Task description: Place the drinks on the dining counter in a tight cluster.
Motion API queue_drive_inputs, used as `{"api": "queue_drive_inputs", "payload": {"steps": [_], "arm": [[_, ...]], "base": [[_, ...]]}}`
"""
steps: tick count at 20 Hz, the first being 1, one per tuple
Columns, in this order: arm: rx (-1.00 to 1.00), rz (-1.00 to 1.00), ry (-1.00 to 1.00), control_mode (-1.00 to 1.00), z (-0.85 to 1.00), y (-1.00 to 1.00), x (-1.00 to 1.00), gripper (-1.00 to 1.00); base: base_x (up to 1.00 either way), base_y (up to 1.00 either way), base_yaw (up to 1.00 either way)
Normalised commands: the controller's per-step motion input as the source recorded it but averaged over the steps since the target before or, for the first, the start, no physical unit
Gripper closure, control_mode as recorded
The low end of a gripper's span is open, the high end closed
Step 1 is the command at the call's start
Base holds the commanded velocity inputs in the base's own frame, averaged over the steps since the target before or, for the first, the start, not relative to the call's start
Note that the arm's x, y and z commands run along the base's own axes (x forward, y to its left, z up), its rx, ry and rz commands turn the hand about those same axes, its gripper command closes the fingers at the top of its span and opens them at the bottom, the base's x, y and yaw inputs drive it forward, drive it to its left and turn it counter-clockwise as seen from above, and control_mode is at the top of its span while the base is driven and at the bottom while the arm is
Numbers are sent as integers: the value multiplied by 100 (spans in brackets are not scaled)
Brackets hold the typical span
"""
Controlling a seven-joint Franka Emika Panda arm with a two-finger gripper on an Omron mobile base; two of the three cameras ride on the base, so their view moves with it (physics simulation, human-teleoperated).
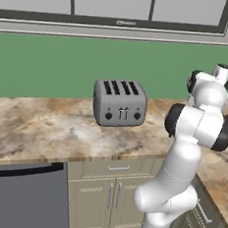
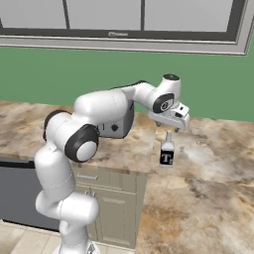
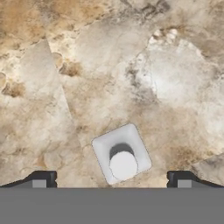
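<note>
1. The white squat bottle with the white "T" on its black label stands upright on the marbled dining counter, just right of centre in the right base view. From the hand view it shows from above, low and centre in the frame, as a pale square shoulder with a round white cap.
2. The gripper hangs directly over that cap, fingers spread wide, one tip at each lower corner of the hand view, gripping nothing.
3. The risk I see: the bottle is narrow and light-looking, so a descent slightly off-centre could let one finger strike the cap and topple it.
4. A slanted closing squeeze might also skid it across the smooth stone.
5. The toaster stands behind the arm's elbow; a wide swing could clip it.
</note>
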Motion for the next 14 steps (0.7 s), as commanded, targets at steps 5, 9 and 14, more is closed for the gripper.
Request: {"api": "queue_drive_inputs", "payload": {"steps": [5, 9, 14], "arm": [[0, 0, 0, -100, 0, -18, 8, -100], [0, 0, 0, -100, -7, -6, -2, -100], [0, 0, 0, -100, -11, 3, -20, -100]], "base": [[0, 0, 0], [0, 0, 0], [0, 0, 0]]}}
